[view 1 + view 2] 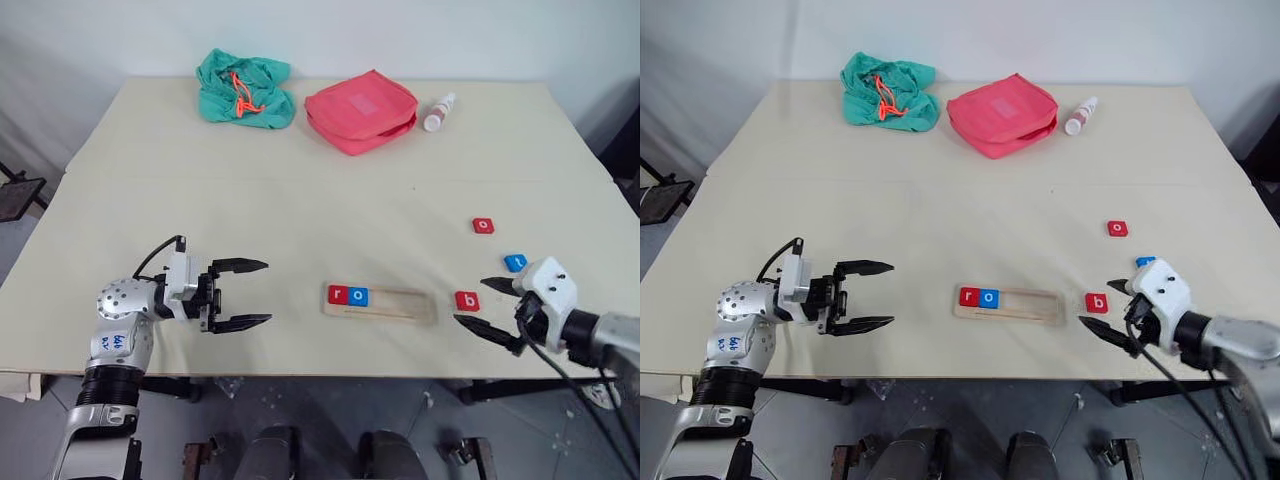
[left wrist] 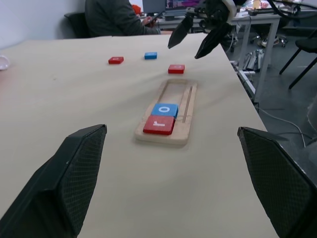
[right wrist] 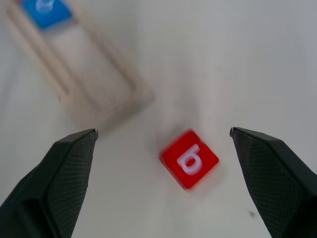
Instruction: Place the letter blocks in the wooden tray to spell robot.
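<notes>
My right claw (image 1: 487, 306) hangs wide open and empty just above the desk (image 1: 150, 180), the red "b" block (image 1: 467, 300) lying flat between and just ahead of its fingers, a little past the right end of the wooden tray (image 1: 400, 305). The tray sits near the desk's front edge with the red "r" (image 1: 338, 294) and blue "o" (image 1: 358, 296) already seated side by side at its left end; the rest of the groove is bare. The blue "t" (image 1: 515, 262) lies beside my right wrist, and the red "o" (image 1: 483, 225) rests farther back, apart from the others. My left claw (image 1: 242, 294) is open too, holding nothing, pointing level across the desk toward the tray.

The blocks look small, rigid and light, with smooth faces that I judge may slip or skate on the desk if nudged. They stand so low that there is little side wall to catch. I would pinch the "b" across two opposite edges, fingertips close to the desk, squarely rather than corner to corner, since it sits turned at an angle to my fingers.
</notes>
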`<state>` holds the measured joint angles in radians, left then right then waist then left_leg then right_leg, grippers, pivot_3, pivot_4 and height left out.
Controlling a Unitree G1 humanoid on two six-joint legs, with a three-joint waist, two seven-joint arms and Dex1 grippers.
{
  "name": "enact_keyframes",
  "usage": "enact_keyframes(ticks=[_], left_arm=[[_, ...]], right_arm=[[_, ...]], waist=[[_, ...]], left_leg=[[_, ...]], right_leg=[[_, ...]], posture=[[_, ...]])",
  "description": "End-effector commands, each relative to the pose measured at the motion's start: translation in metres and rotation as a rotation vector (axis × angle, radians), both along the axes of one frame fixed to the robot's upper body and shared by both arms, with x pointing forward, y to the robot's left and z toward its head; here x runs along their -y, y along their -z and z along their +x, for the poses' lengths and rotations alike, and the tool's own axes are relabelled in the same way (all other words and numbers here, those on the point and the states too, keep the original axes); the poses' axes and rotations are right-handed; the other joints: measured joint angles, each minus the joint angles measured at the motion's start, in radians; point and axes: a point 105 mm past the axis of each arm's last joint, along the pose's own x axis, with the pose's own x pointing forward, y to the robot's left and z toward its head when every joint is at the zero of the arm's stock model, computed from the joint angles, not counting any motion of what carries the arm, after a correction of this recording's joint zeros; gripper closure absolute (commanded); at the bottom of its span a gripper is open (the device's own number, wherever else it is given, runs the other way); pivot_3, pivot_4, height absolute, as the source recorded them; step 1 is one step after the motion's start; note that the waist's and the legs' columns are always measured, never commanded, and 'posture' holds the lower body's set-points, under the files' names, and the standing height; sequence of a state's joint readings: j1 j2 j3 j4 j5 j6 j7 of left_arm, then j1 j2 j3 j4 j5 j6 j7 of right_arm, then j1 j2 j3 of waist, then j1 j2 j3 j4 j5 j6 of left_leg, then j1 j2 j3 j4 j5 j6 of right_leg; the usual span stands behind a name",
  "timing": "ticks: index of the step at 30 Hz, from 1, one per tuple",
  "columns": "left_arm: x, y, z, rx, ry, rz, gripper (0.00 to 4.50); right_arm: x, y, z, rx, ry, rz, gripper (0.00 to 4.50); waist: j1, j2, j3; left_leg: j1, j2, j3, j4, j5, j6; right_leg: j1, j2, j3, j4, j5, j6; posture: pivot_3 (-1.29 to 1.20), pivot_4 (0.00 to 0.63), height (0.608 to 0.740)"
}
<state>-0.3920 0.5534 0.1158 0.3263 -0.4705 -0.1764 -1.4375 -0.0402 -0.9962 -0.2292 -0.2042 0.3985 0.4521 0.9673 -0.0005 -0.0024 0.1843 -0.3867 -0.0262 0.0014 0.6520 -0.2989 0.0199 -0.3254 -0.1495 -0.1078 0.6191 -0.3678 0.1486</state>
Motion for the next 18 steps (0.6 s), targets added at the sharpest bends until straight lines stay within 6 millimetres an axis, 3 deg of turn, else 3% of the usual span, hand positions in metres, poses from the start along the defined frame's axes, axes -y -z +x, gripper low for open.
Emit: enact_keyframes(ticks=[1,10,18], left_arm=[[-0.005,-0.006,-0.004,0.032,-0.005,-0.008,0.00],[-0.010,-0.006,-0.012,0.052,-0.061,-0.011,0.00],[-0.011,-0.004,-0.019,0.045,-0.081,-0.015,0.00]], right_arm=[[0.004,0.001,0.005,-0.033,-0.111,-0.060,0.03],[0.010,0.016,0.027,-0.118,-0.254,-0.196,0.03],[0.010,0.019,0.032,-0.127,-0.281,-0.223,0.03]], waist=[[0.000,0.000,0.000],[0.000,0.000,0.000],[0.002,0.000,0.000]], left_leg=[[0.000,0.001,-0.001,0.000,0.000,0.000],[-0.002,0.001,-0.002,0.001,0.000,0.000],[-0.002,0.001,-0.002,0.002,0.000,0.000]], right_leg=[[0.000,0.000,-0.001,0.000,0.000,0.000],[0.000,0.000,-0.003,0.000,0.000,0.000],[0.000,0.000,-0.003,0.000,0.000,0.000]], posture=[[0.00,0.150,0.740],[0.00,0.150,0.740],[0.00,0.150,0.740]])
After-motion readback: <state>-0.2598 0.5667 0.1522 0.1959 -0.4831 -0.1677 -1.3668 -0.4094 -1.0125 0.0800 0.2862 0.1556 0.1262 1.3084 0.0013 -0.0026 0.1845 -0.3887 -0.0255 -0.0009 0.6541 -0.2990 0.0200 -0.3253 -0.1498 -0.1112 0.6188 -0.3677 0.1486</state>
